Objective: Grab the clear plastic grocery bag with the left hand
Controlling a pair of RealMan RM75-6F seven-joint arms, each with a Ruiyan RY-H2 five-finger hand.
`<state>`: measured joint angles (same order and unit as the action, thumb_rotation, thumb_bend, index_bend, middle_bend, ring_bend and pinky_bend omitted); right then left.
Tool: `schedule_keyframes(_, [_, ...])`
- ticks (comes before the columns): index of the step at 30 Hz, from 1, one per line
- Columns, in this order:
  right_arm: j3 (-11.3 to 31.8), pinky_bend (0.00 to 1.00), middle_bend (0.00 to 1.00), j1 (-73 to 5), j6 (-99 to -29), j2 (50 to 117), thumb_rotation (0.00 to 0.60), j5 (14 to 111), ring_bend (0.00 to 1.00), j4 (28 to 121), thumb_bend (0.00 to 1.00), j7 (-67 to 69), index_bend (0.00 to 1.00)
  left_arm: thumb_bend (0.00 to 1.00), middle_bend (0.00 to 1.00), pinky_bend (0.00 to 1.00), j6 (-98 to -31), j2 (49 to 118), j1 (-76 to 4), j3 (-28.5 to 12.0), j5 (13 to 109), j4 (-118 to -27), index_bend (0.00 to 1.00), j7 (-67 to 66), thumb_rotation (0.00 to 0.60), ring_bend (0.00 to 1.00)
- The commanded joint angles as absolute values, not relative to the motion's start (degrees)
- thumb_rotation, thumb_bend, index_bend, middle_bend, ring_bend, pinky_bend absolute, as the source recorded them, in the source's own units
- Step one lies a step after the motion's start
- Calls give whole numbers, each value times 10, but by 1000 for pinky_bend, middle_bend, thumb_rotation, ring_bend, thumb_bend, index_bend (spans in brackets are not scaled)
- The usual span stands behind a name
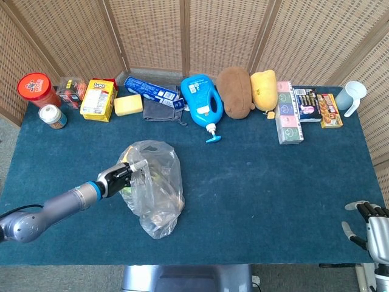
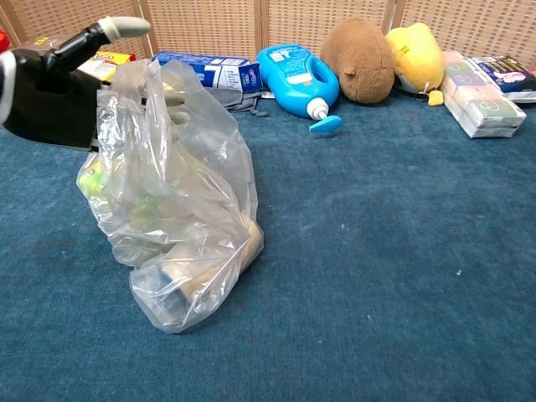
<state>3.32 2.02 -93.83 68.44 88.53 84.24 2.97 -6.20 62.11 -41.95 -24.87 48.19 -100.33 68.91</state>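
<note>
The clear plastic grocery bag (image 1: 157, 190) slumps on the blue table left of centre, with several items showing through it. In the chest view the bag (image 2: 180, 209) fills the left half. My left hand (image 1: 120, 174) reaches in from the left and touches the bag's upper left edge. In the chest view the left hand (image 2: 54, 88) has its thumb raised over the bag's top, and a finger shows through the plastic; the fingers are apart and not closed on the bag. My right hand (image 1: 372, 224) hovers above the table's near right corner, holding nothing.
Along the back edge stand a red-lidded jar (image 1: 35, 88), a yellow box (image 1: 99, 99), a blue detergent bottle (image 1: 202, 103), a brown plush (image 1: 235, 91), a yellow plush (image 1: 264, 90), boxes (image 1: 289, 115) and a cup (image 1: 352, 96). A wicker screen rises behind.
</note>
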Motion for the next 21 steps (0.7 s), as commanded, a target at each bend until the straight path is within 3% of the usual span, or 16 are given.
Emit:
schedule_keyframes(1, [34, 384, 439, 20, -939, 684, 600, 886, 430, 842, 307, 31, 431, 150, 381, 460, -71, 645, -422, -257, 452, -1000, 268, 697, 207, 327])
schedule_keyframes(6, [34, 381, 439, 21, -941, 685, 599, 887, 430, 839, 307, 35, 432, 179, 381, 460, -84, 678, -413, -283, 426, -997, 268, 699, 205, 328])
schedule_keyframes(11, [34, 380, 439, 23, -942, 684, 600, 887, 430, 839, 307, 38, 433, 292, 381, 460, -66, 710, -388, -323, 414, -994, 269, 699, 207, 336])
schedule_keyframes(21, [36, 380, 439, 21, -940, 684, 599, 889, 430, 839, 307, 39, 433, 350, 382, 535, 7, 798, -295, -452, 385, -968, 276, 673, 218, 436])
